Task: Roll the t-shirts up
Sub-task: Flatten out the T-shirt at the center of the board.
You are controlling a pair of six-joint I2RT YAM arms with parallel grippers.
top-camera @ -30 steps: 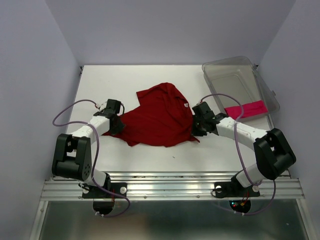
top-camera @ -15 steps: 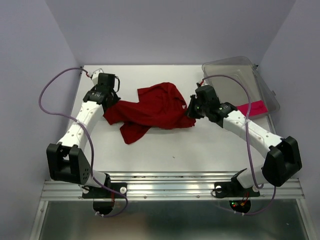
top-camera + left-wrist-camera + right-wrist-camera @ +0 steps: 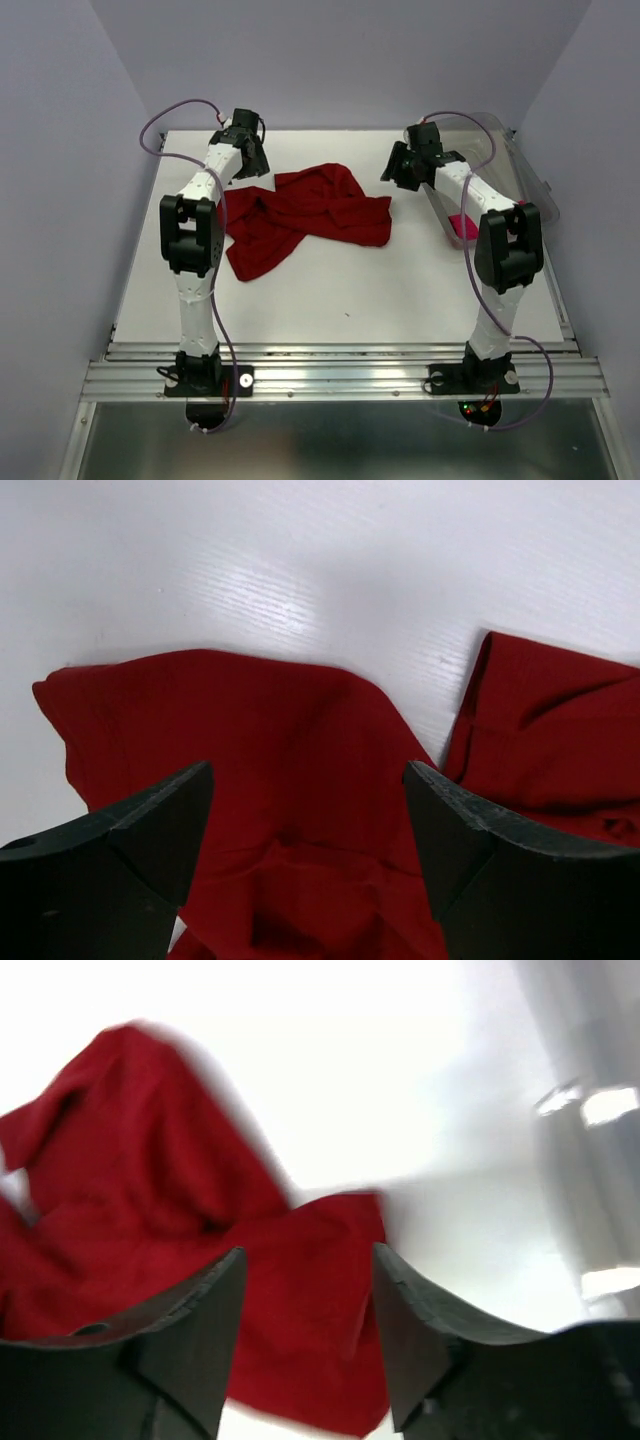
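My left pincer (image 3: 308,770) hangs spread and empty over the crumpled red t-shirt (image 3: 310,210) lying mid-surface (image 3: 350,290), my right pincer (image 3: 308,1255) likewise spread at its right edge, so flattening seems in hand and next calls for pinching corners.

Top external: we look down from high on the near side, facing far.
Wrist views: we sit close; all three share the crimson t-shirt (image 3: 310,210).
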